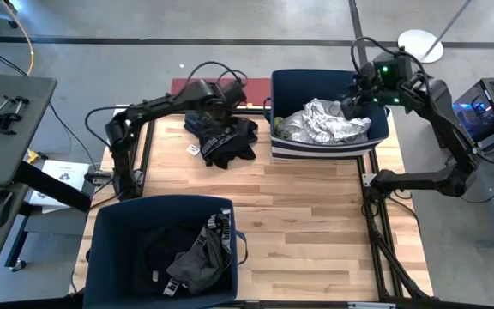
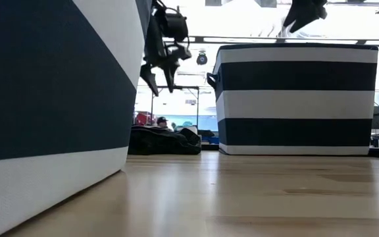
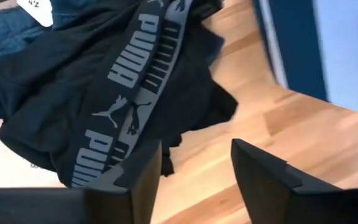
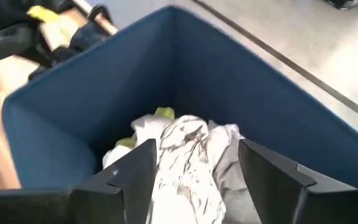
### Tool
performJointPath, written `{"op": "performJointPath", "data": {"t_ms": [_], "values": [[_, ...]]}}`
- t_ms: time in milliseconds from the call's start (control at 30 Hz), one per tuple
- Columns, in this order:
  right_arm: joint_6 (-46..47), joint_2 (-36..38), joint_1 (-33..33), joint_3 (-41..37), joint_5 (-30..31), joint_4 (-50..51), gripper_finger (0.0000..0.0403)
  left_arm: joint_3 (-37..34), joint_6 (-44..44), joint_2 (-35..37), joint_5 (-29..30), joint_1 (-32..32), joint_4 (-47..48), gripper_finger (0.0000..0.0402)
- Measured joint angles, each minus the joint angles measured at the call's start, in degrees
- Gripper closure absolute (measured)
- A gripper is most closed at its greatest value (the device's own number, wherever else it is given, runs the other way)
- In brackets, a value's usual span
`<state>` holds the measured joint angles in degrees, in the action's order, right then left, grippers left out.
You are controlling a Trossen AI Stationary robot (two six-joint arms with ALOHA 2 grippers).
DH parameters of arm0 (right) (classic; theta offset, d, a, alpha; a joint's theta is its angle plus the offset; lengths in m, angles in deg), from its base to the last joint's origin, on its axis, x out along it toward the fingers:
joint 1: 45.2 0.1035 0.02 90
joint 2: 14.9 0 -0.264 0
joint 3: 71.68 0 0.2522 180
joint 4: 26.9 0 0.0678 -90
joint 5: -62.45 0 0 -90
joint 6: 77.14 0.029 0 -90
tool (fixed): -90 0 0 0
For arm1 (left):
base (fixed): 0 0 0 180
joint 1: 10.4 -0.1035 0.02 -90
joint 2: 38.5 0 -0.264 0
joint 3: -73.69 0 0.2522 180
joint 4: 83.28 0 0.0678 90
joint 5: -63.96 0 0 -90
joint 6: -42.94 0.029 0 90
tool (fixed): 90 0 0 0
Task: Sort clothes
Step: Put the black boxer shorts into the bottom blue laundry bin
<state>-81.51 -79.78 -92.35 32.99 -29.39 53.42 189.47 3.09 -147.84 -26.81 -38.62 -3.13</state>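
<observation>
The left end effector [image 1: 230,93] hangs open and empty over the pile of black and dark grey soft garments [image 1: 221,136] near the desk's [image 1: 316,223] far edge. The right end effector [image 1: 351,103] hovers open and empty above the white and light patterned garments [image 1: 328,123] inside the dark blue fabric bin [image 1: 274,120] at the far right corner.

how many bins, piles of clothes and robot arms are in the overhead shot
Dark blue bins: 2, the far bin and the near bin.
Clothes piles: 3, light pile in the far bin, dark pile in the near bin, dark pile on the table.
Robot arms: 2.
Total: 7.
</observation>
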Motion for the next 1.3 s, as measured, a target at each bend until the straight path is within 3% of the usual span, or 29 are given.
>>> {"op": "performJointPath", "data": {"t_ms": [167,467,800,967,1133,1300], "values": [[-3.86,0.02,0.00,0.00,-0.34,0.59,0.0187,0.00,0.48,-3.18,1.93,0.16,1.33,0.0177],[-8.49,0.02,0.00,0.00,-0.53,-0.39,0.0187,0.00,0.02,-10.45,12.86,0.47,2.31,0.0180],[-8.16,0.02,0.00,0.00,-4.06,0.85,0.0187,0.18,2.34,-20.40,10.28,0.05,-0.69,0.0183],[-7.51,0.02,0.00,0.00,-4.10,1.10,0.0187,0.34,6.01,-22.37,7.59,0.69,0.38,0.0240],[-7.10,0.02,0.00,0.00,-4.08,0.68,0.0187,0.02,10.06,-20.31,6.48,1.65,0.28,0.0372],[-7.05,0.02,0.00,-0.01,-4.04,-1.46,0.0187,-0.26,10.56,-13.82,5.84,1.95,0.50,0.0384]]}}
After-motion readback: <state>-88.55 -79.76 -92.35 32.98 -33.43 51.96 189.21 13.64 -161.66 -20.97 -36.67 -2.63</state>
